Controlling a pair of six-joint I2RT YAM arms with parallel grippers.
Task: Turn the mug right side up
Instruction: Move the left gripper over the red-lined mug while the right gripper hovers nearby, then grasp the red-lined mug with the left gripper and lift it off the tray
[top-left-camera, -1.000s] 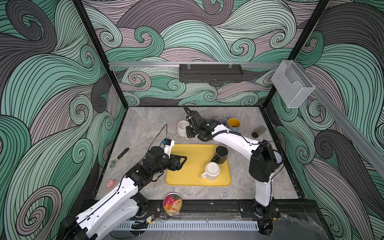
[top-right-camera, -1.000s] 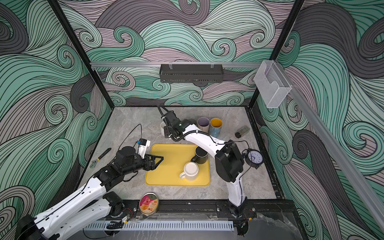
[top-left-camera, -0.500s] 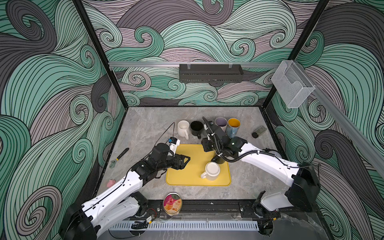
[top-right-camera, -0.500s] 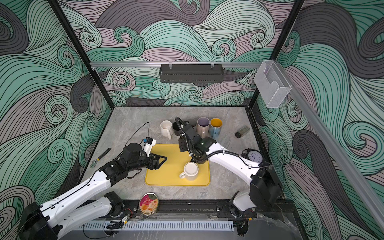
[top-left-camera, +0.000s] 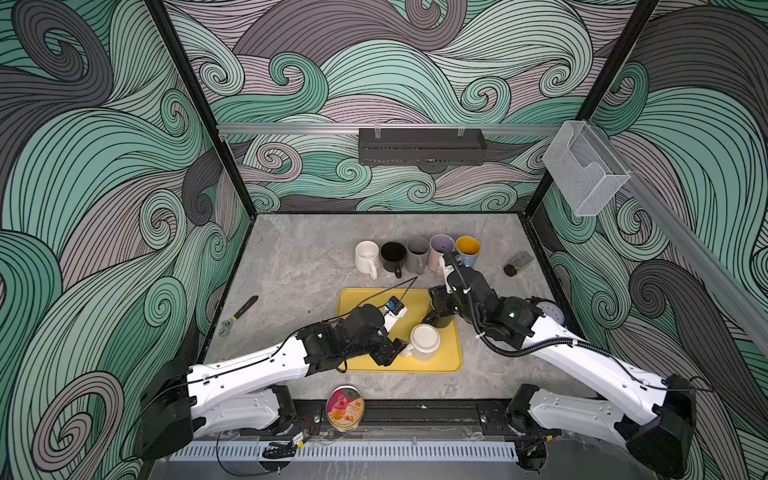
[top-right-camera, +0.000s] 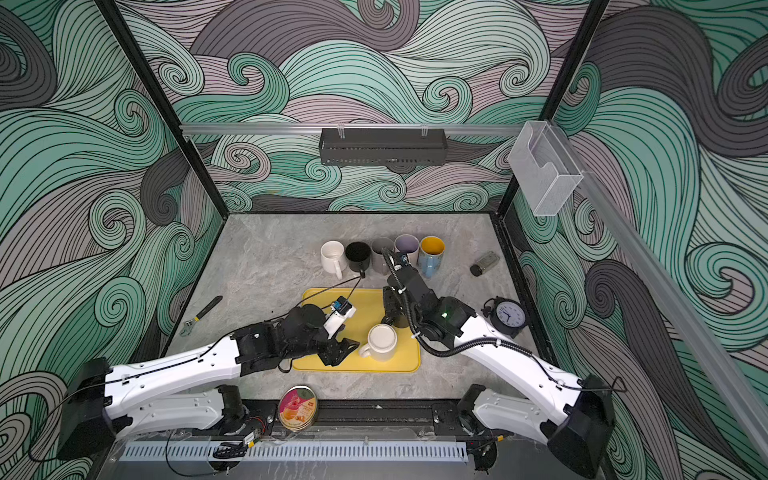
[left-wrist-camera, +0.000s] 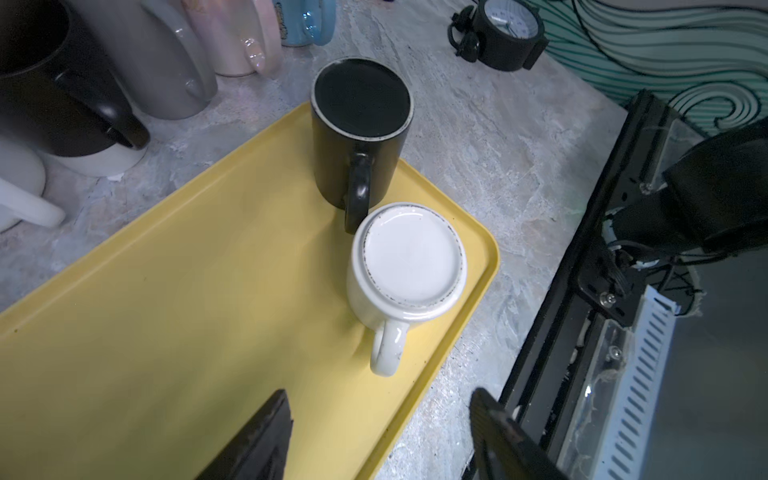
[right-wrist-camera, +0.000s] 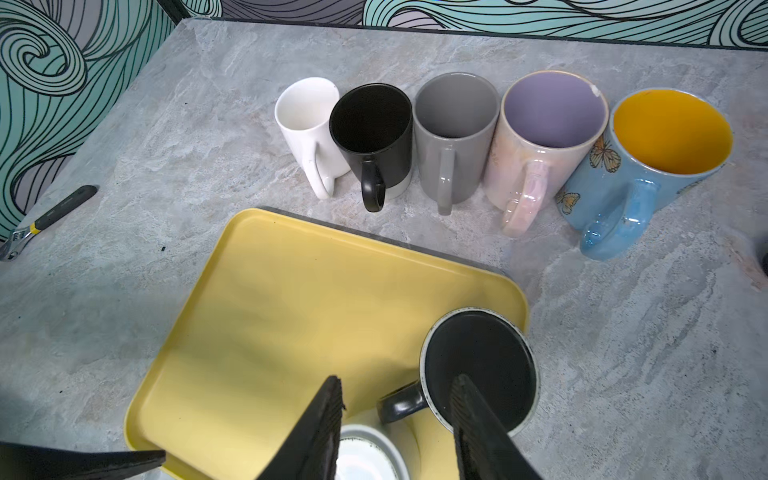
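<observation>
The right gripper (right-wrist-camera: 397, 380) is no longer reaching past the far edge of the yellow tray (top-left-camera: 361, 303), as it was a second ago. It is now hanging over the black mug (right-wrist-camera: 490, 353), which is standing base-up in the tray's far right corner. Its jaws are standing apart and pinching nothing, with the mug's handle showing below the gap.

Over the same second the left gripper (left-wrist-camera: 380, 397) has been crossing from the tray's left edge toward the white mug (left-wrist-camera: 411, 257). That mug is also base-up, near the tray's near right corner and just beside the black mug's handle. This claw is spread and empty, facing the white handle but stopping short of it.

Both arms appear to be finishing an approach. Two mugs are waiting to be turned, and neither is being gripped yet. Beyond the tray's far edge, the row of upright mugs (right-wrist-camera: 455, 108) is now showing all five mouth-up, where the right arm was covering part of it.

The grey marbled table (top-left-camera: 299, 266) is also carrying:
- a wrench (top-left-camera: 239, 316) off the tray's left side;
- a clock (top-right-camera: 509, 316) off its right side;
- a small jar (top-left-camera: 517, 264) lying beyond its far right corner.

A round tin (top-left-camera: 345, 407) is sitting off the tray's near edge. Swirling teal and grey walls (top-left-camera: 104, 208) are enclosing the space. A black rack (top-left-camera: 422, 145) is hanging on the wall beyond the tray's far edge, and a clear holder (top-left-camera: 582, 174) on the wall to the tray's right.
</observation>
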